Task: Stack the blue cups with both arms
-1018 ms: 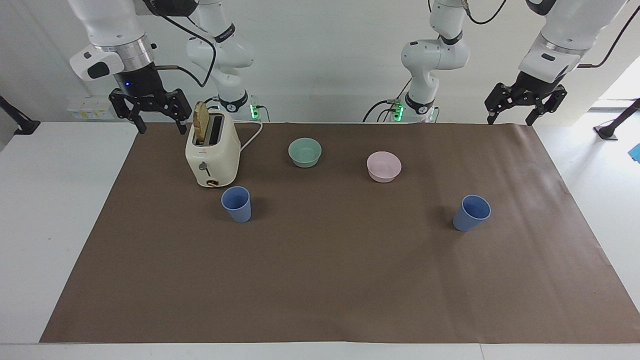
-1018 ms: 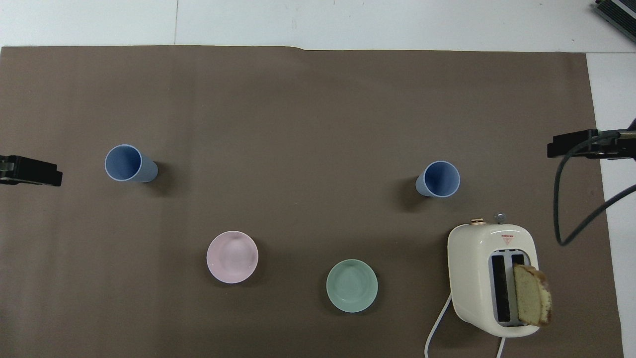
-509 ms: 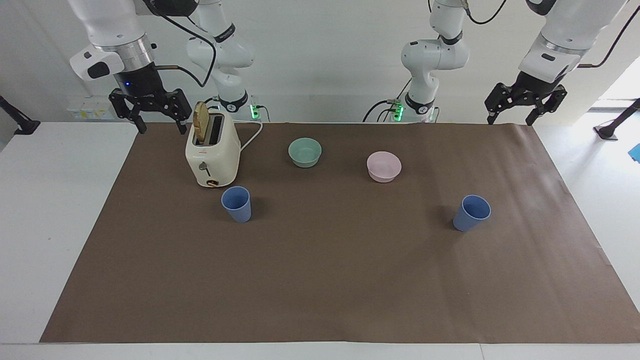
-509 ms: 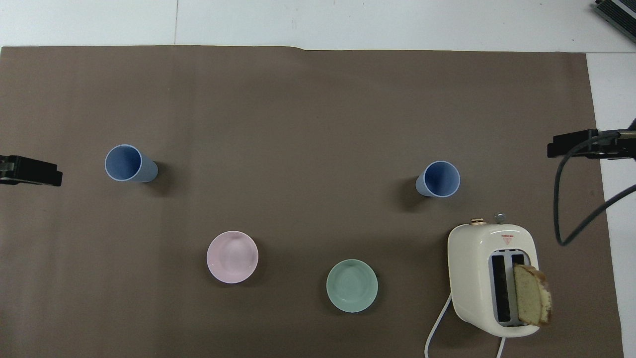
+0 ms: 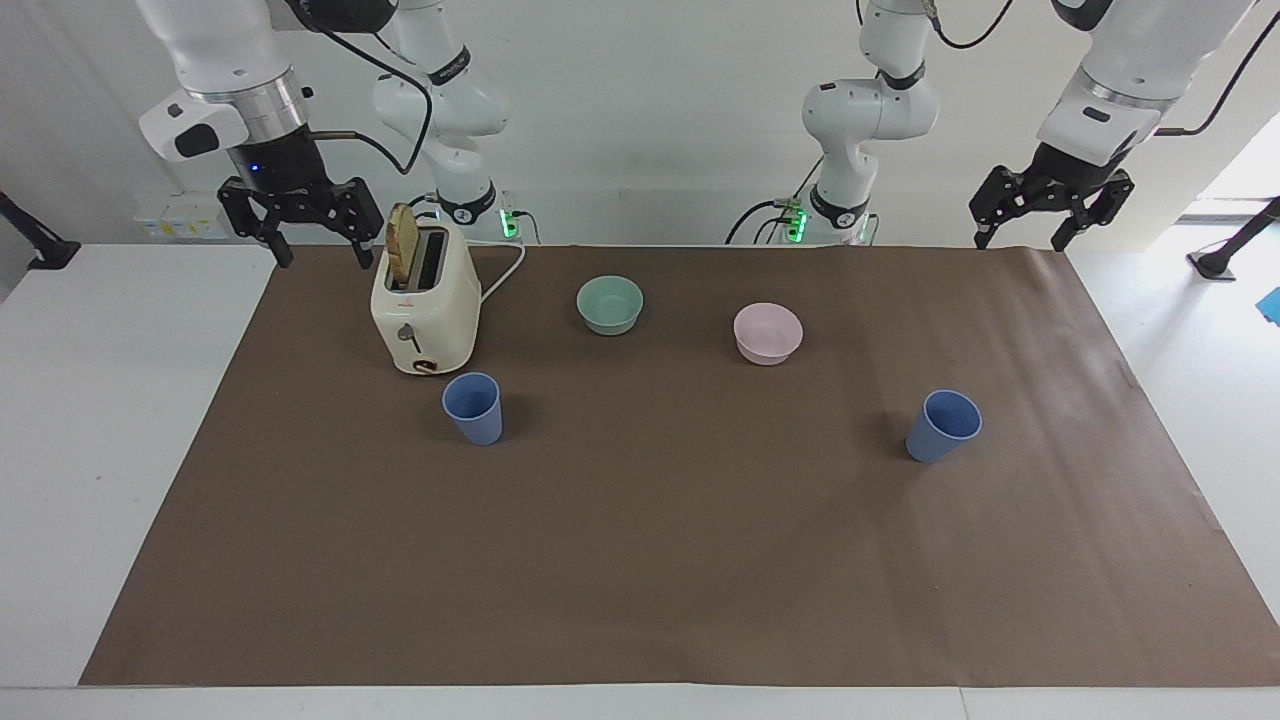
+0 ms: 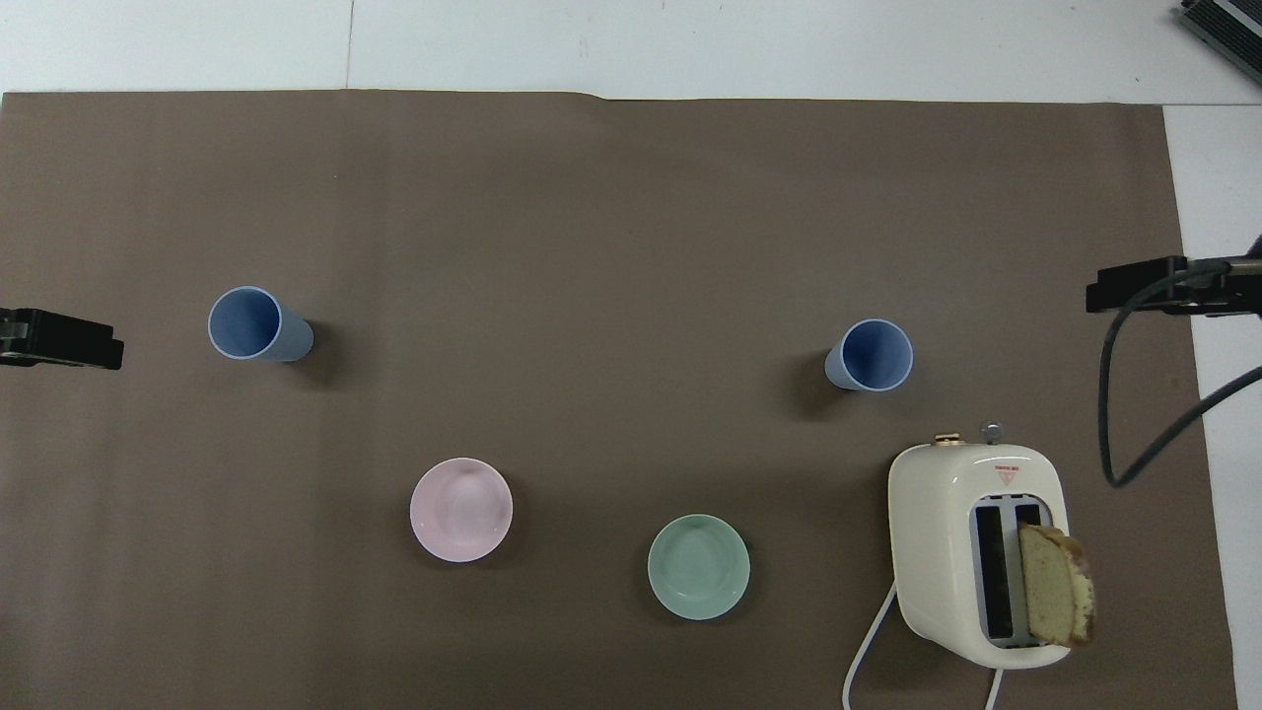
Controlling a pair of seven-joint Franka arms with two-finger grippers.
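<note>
A: Both arms are up. The left gripper and the right gripper hang spread wide and empty.

B: One blue cup stands at six o'clock from the toaster; the other blue cup is toward the left arm's end.

A: Risk? I'd say clipping that toaster, or tipping a light cup.

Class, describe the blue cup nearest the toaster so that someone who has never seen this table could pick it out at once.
Find the cream toaster with a bread slice in its slot, at the right arm's end of the brown mat. Beside it, farther from the robots, stands a blue cup. Unlike the other blue cup, which stands alone, it is about a cup's width from the toaster.
</note>
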